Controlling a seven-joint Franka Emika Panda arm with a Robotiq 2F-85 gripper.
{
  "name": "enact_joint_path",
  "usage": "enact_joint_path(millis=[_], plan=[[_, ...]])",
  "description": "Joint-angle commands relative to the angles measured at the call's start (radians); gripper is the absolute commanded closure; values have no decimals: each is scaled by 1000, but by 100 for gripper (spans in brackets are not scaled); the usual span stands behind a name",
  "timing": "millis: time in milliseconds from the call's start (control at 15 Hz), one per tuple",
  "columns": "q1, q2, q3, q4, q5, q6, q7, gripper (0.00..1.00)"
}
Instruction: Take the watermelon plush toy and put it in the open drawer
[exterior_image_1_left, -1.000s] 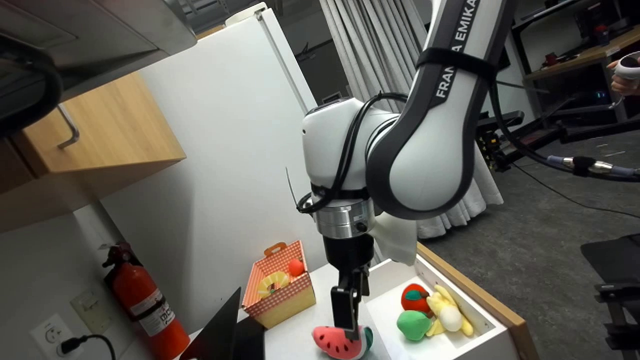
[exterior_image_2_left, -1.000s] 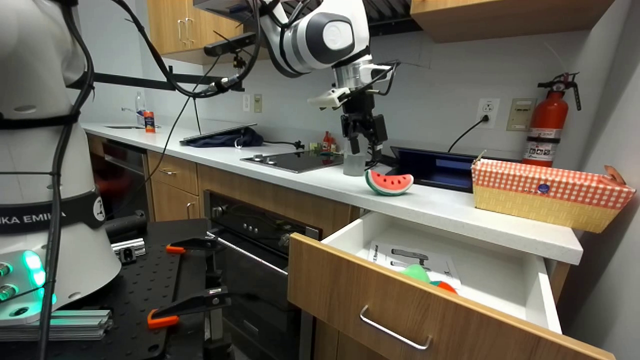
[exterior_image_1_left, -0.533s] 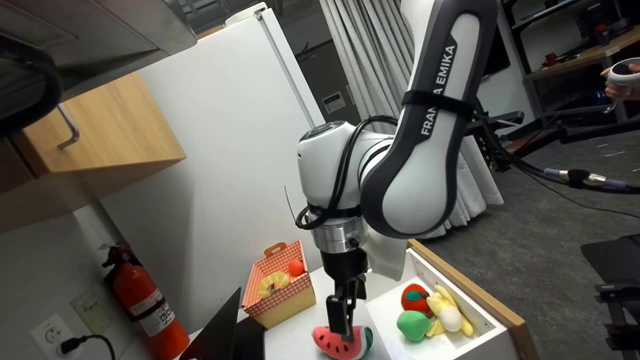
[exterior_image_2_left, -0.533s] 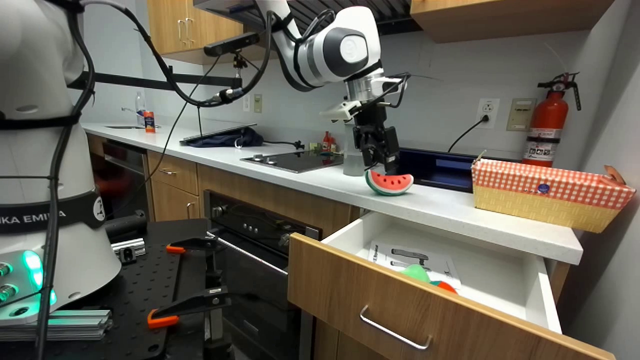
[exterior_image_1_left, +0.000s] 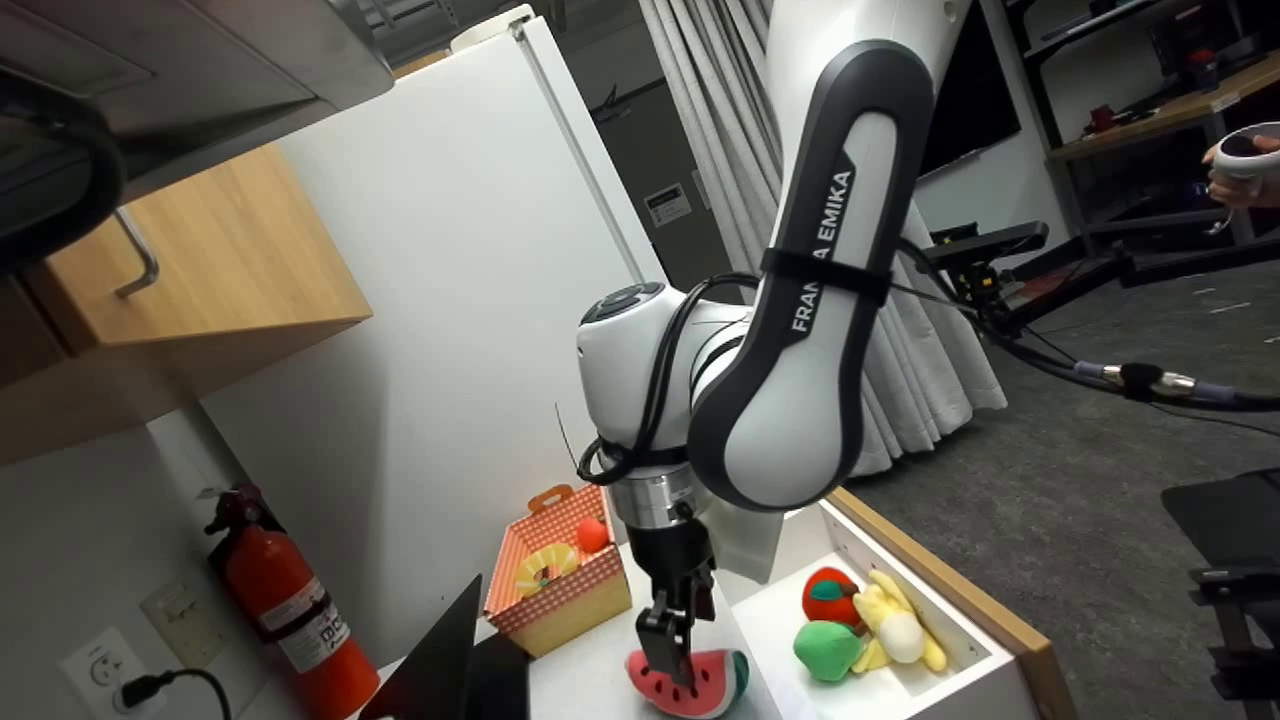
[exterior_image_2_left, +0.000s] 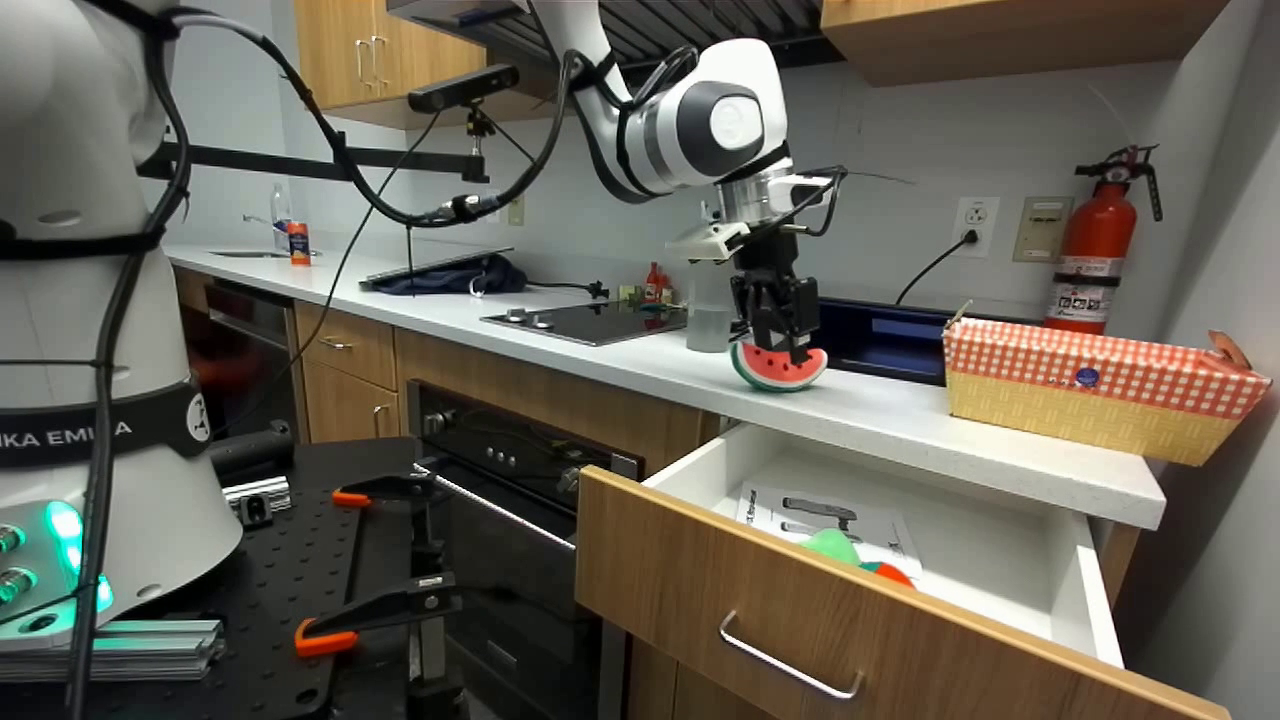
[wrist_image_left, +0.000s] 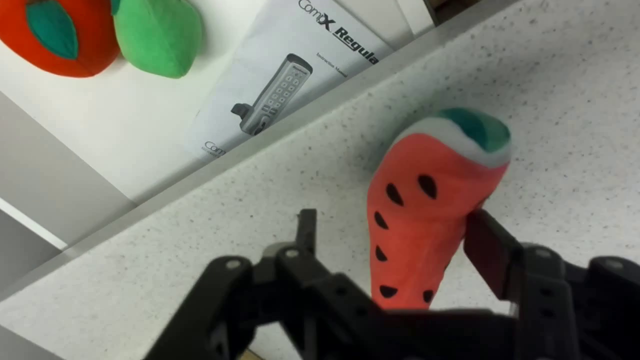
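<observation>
The watermelon plush toy (exterior_image_1_left: 715, 688) is a red slice with dark seeds and a green rim. It stands rim down on the white counter in an exterior view (exterior_image_2_left: 752, 372). In the wrist view the toy (wrist_image_left: 417, 210) lies between the spread fingers of my open gripper (wrist_image_left: 392, 222). The right finger is at the toy's edge, the left finger stands apart from it; whether the right one touches cannot be told. The gripper also shows low over the toy in both exterior views (exterior_image_1_left: 672, 665) (exterior_image_2_left: 785, 350). The open drawer (exterior_image_1_left: 945, 585) is beside and below the counter (exterior_image_2_left: 900, 645).
The drawer holds a green plush (exterior_image_1_left: 828, 652), a red plush (exterior_image_1_left: 828, 597), a yellow plush (exterior_image_1_left: 900, 635) and a printed manual (wrist_image_left: 280, 75). A checkered basket (exterior_image_2_left: 1100, 390) stands on the counter. A dark open case (exterior_image_2_left: 880, 340) and a clear container (exterior_image_2_left: 708, 328) are behind the toy.
The arm has come down and across, so that the gripper has gone from above the toy to around it. The toy stays in about the same place. The drawer has not moved.
</observation>
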Motion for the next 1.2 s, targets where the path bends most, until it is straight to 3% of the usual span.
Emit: enact_joint_path(millis=[0, 400, 1133], plan=[[25, 54, -27, 65, 0, -1, 9, 56], [33, 77, -34, 94, 10, -8, 10, 98], [0, -9, -59, 0, -6, -76, -66, 99]])
